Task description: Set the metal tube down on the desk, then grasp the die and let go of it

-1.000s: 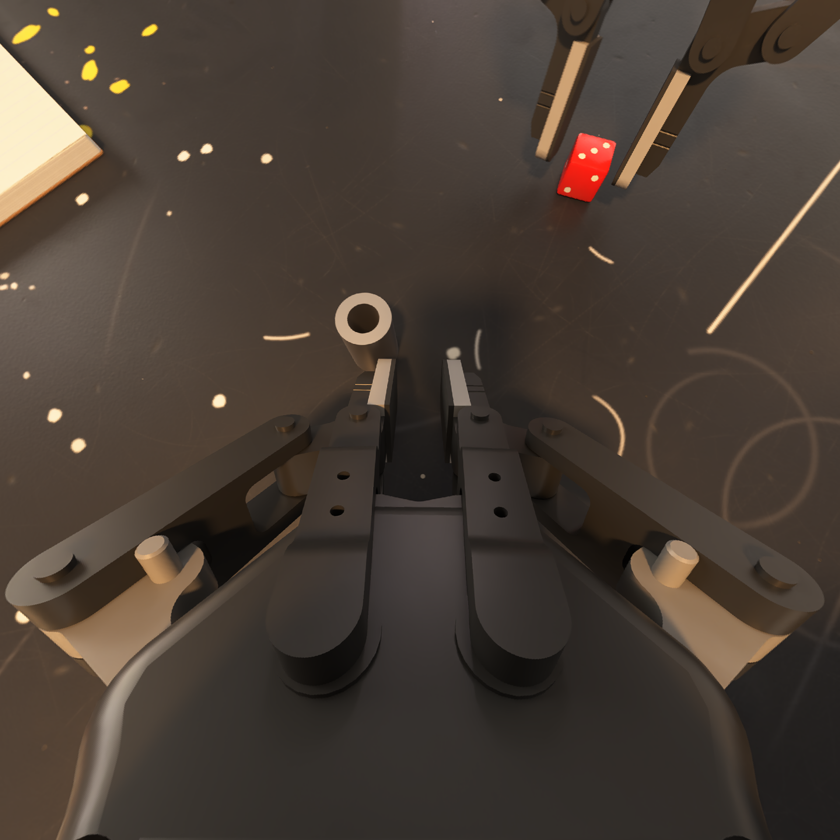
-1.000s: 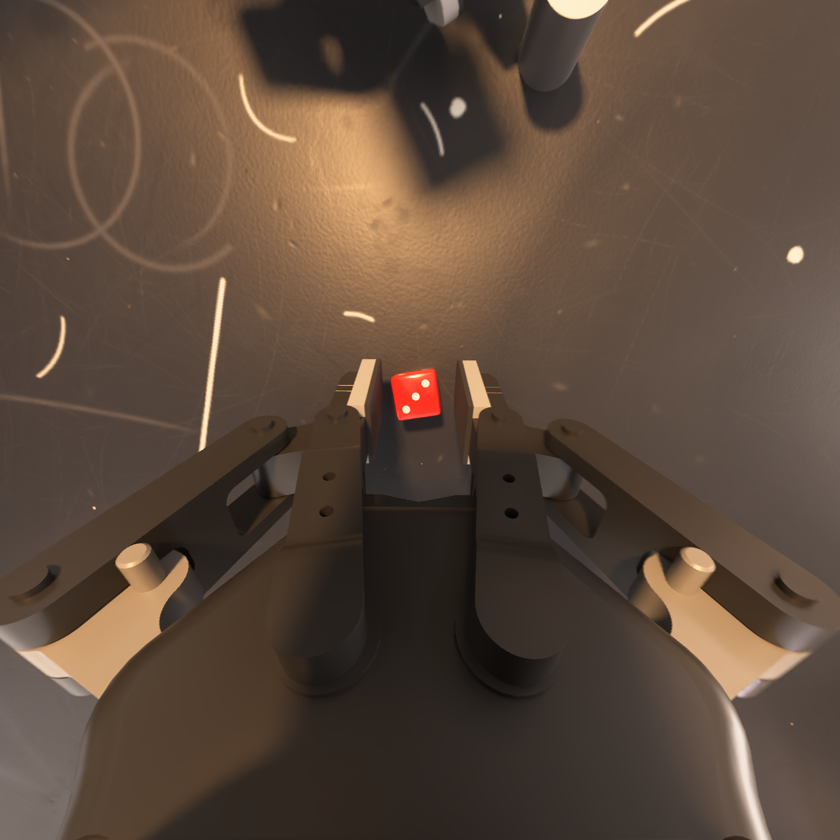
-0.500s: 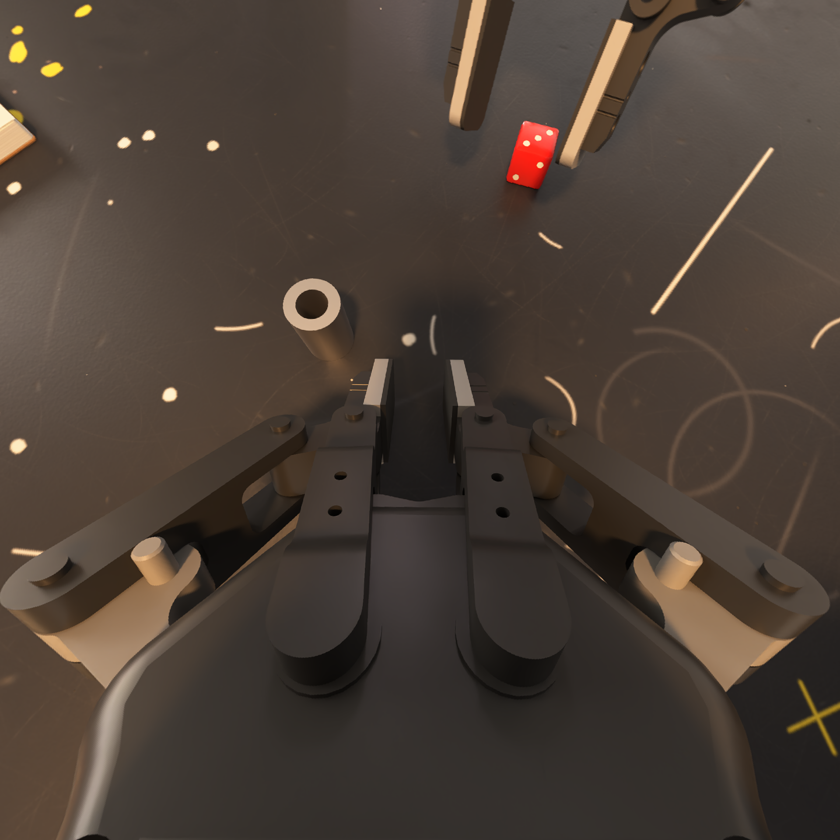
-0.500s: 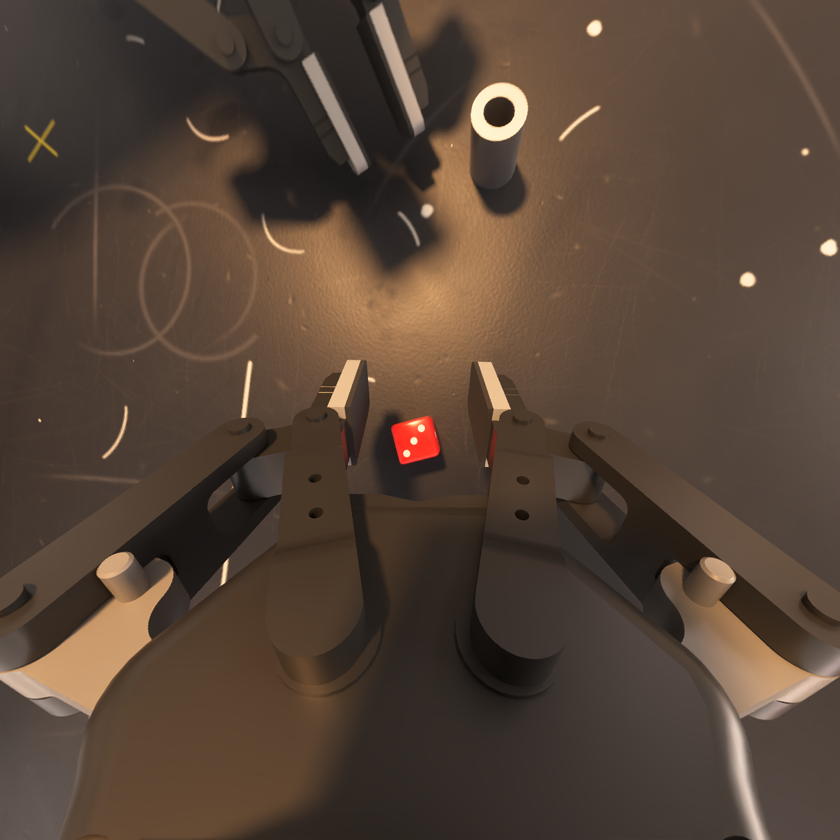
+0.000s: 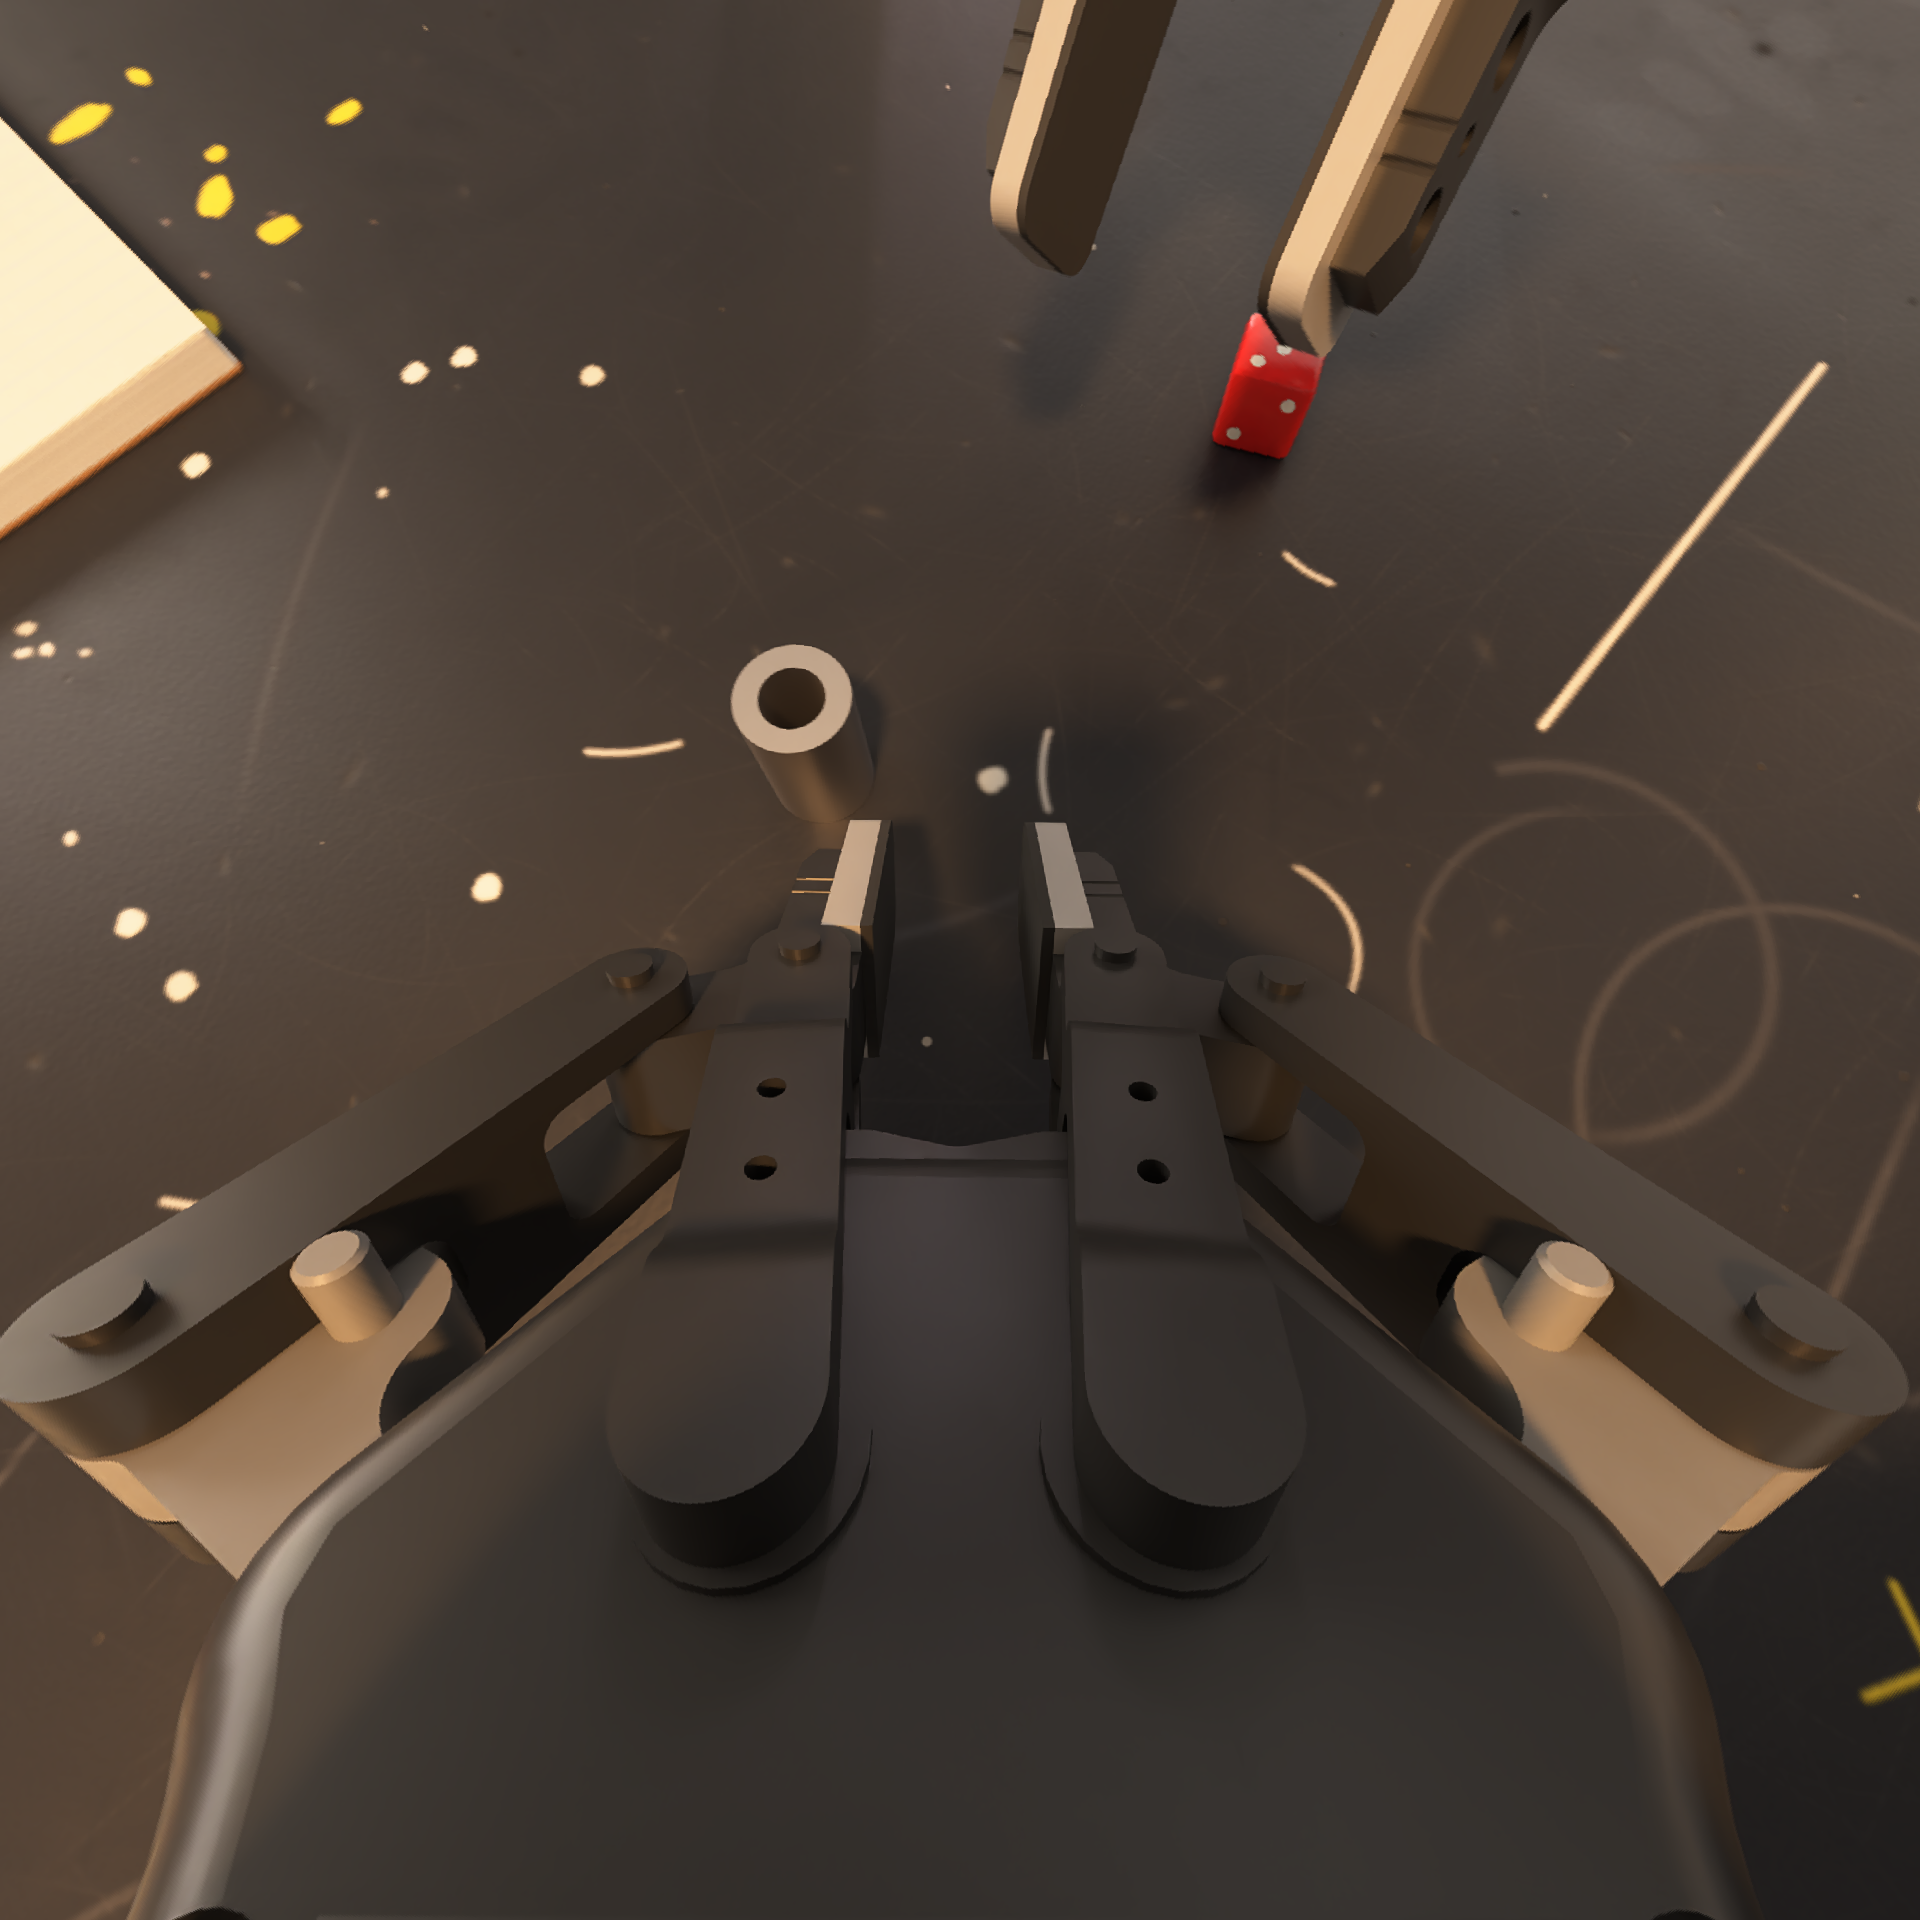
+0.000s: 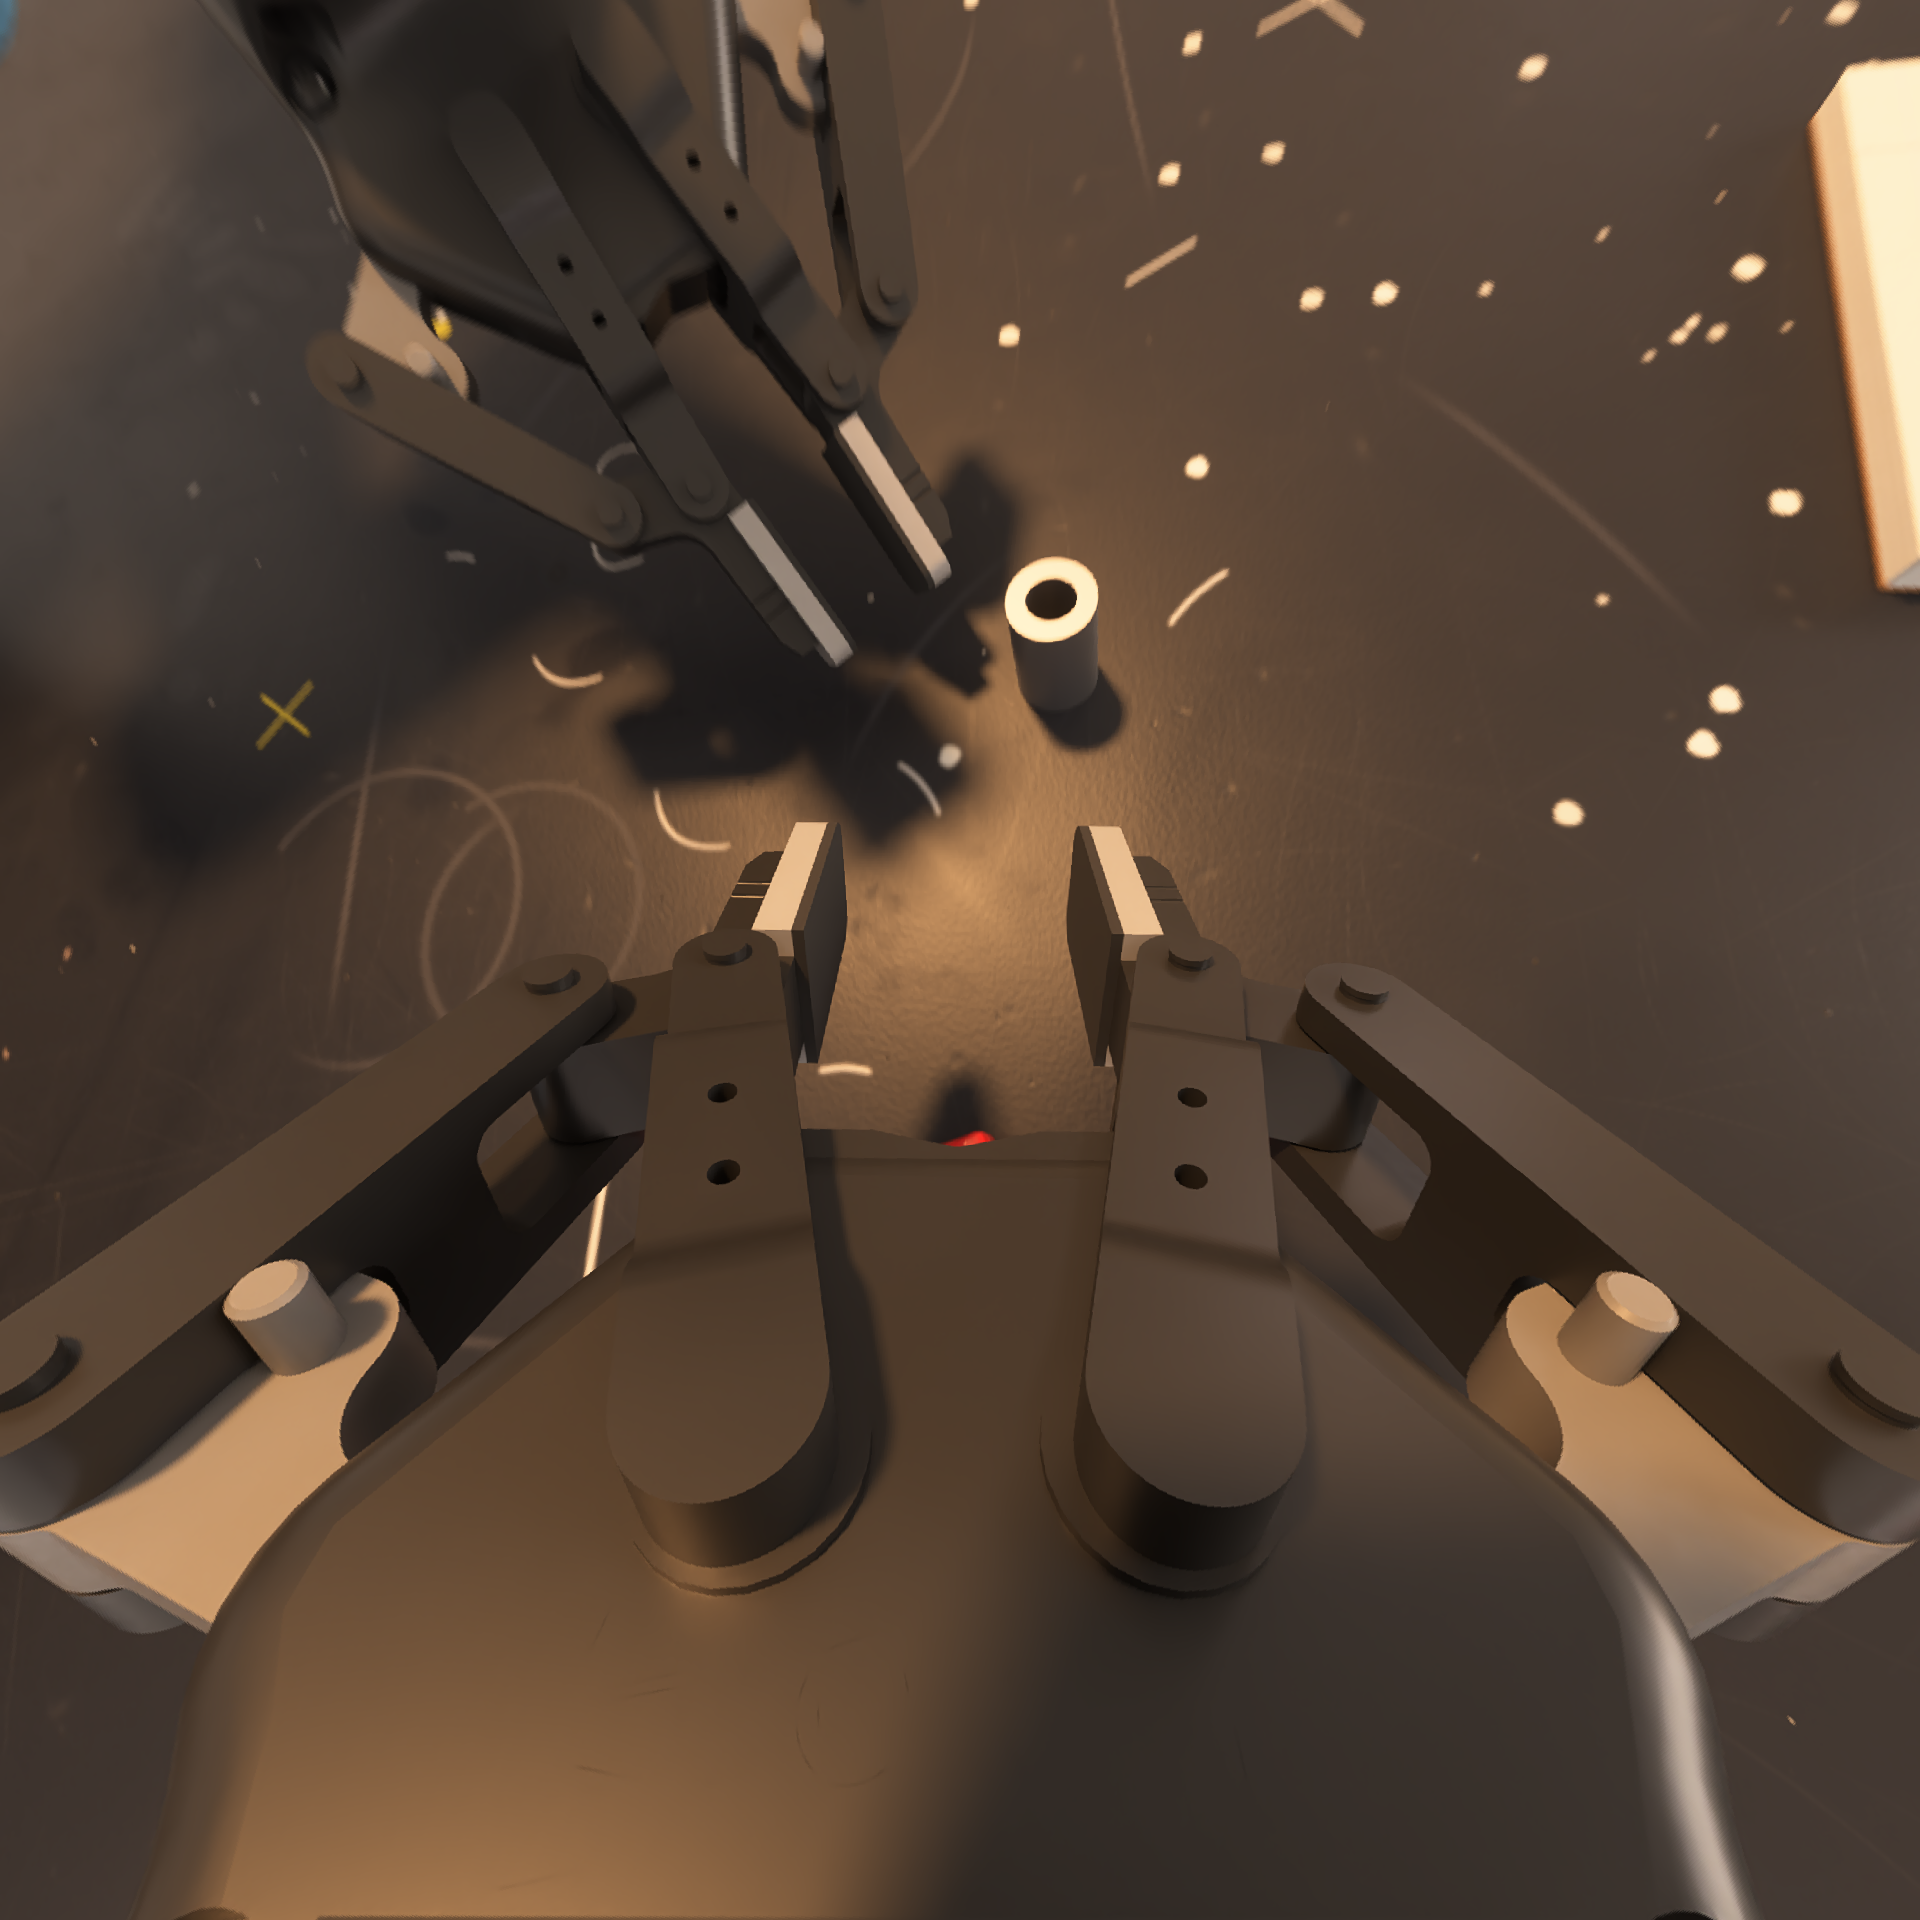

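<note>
The metal tube [image 5: 795,727] stands upright on the dark desk, just ahead and left of my left gripper [image 5: 961,873], which is part open and empty. It also shows in the right wrist view [image 6: 1051,634]. The red die [image 5: 1262,400] rests on the desk, free. My right gripper [image 6: 961,883] is open wide and empty, raised above the die. In that view only a red sliver of the die [image 6: 966,1140] shows at the palm's edge. In the left wrist view the right gripper [image 5: 1174,281] hangs over the die, one fingertip overlapping its top corner.
A pale notepad [image 5: 62,343] lies at the far left of the left wrist view and at the right edge of the right wrist view [image 6: 1881,312]. The left gripper [image 6: 883,608] hangs just beside the tube. The desk [image 5: 1039,571] bears paint specks and scratches.
My right gripper has opened wider and drawn up and back, leaving the die on the desk. The left gripper has shifted slightly beside the standing tube.
</note>
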